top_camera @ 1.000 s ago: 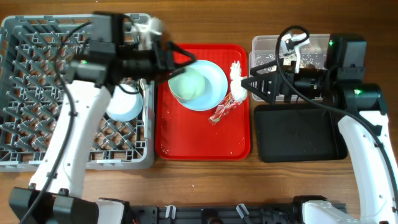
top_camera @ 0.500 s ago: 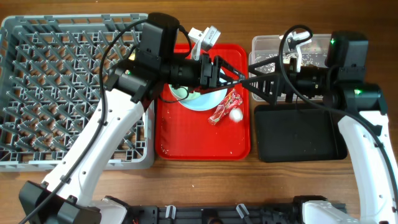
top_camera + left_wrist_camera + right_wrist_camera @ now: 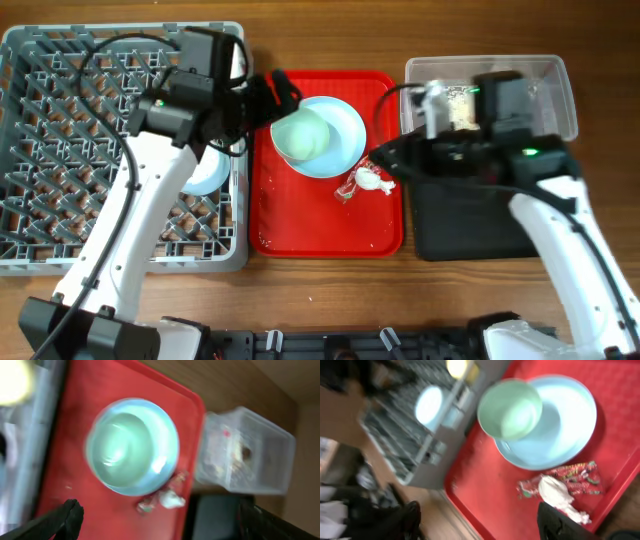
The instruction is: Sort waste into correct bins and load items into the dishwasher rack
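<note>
The bowl (image 3: 303, 135) is pale green-blue, smooth and glossy, with a soft sheen inside it; it stands upright on the left part of the light blue round plate (image 3: 345, 130), which lies flat in the upper half of the red tray (image 3: 300, 215). Just beside the plate's lower right rim lies the wrapper (image 3: 577, 476), crinkled, red with white and green print; the tissue (image 3: 555, 492), a small crumpled white wad, rests on the wrapper's end.

The left gripper (image 3: 280, 97) hangs over the tray's upper left corner, next to the bowl; its fingers are spread wide with nothing between them. The right gripper (image 3: 388, 158) reaches in from the right, close to the wrapper and tissue; its jaws also stand well apart and hold nothing.

The grey dishwasher rack (image 3: 60, 120) fills the left side; a pale round dish (image 3: 200, 172) sits among its pegs, partly under the left arm. The clear tub (image 3: 545, 95) stands at the upper right, with small bits inside too blurred to name; the black tray (image 3: 470, 225) lies just below it.
</note>
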`<state>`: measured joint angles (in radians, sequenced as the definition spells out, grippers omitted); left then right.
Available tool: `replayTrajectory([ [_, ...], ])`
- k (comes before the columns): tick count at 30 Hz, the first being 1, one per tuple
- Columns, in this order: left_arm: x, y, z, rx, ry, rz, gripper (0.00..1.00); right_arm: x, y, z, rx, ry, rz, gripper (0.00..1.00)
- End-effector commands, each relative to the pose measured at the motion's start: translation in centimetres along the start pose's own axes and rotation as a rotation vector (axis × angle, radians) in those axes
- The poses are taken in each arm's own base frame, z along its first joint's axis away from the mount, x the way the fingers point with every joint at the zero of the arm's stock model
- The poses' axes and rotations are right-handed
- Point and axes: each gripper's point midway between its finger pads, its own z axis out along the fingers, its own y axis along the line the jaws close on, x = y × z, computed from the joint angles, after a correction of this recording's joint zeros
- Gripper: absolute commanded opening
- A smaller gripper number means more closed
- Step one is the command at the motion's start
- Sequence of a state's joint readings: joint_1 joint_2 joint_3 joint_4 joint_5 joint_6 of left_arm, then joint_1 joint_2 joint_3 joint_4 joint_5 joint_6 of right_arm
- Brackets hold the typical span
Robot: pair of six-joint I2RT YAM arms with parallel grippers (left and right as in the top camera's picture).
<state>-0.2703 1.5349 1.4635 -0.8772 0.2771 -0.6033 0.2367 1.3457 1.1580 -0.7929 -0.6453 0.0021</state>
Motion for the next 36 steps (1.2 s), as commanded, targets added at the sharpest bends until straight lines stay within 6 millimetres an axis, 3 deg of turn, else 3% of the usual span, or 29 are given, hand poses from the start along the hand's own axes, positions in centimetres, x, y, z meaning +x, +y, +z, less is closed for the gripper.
replayTrajectory([
  [1, -1.6, 1.6, -0.7, -0.083, -0.079, 0.009, 1.0, 1.8, -3.0, 3.7, 0.26, 0.1, -0.016, 0.74],
  [5, -1.6, 1.6, -0.7, -0.082, -0.079, 0.01, 1.0, 4.1, -6.3, 7.0, 0.478, 0.204, 0.029, 0.54],
  [11, -1.6, 1.6, -0.7, -0.082, -0.079, 0.009, 1.0, 7.6, -9.2, 11.3, 0.491, 0.36, 0.076, 0.54],
  [15, -1.6, 1.6, -0.7, -0.082, -0.079, 0.009, 1.0, 8.8, -9.6, 12.9, 0.457, 0.401, 0.09, 0.52],
  [19, -1.6, 1.6, -0.7, -0.082, -0.079, 0.009, 1.0, 8.6, -9.7, 13.0, 0.456, 0.394, 0.087, 0.2],
  [22, -1.6, 1.6, -0.7, -0.082, -0.079, 0.009, 1.0, 8.4, -9.5, 12.9, 0.456, 0.392, 0.087, 0.05],
  [26, -1.6, 1.6, -0.7, -0.082, -0.079, 0.009, 1.0, 5.8, -7.6, 11.0, 0.437, 0.345, 0.074, 0.04],
  [29, -1.6, 1.6, -0.7, -0.082, -0.079, 0.009, 1.0, 3.3, -5.2, 7.3, 0.431, 0.264, 0.048, 0.04],
  [31, -1.6, 1.6, -0.7, -0.082, -0.079, 0.009, 1.0, 2.8, -4.4, 4.2, 0.459, 0.22, 0.054, 0.05],
  [34, -1.6, 1.6, -0.7, -0.082, -0.079, 0.009, 1.0, 3.9, -6.7, -0.6, 0.672, 0.187, 0.2, 0.05],
  [36, -1.6, 1.6, -0.7, -0.082, -0.079, 0.009, 1.0, 5.4, -8.2, -2.8, 0.782, 0.201, 0.302, 0.06],
])
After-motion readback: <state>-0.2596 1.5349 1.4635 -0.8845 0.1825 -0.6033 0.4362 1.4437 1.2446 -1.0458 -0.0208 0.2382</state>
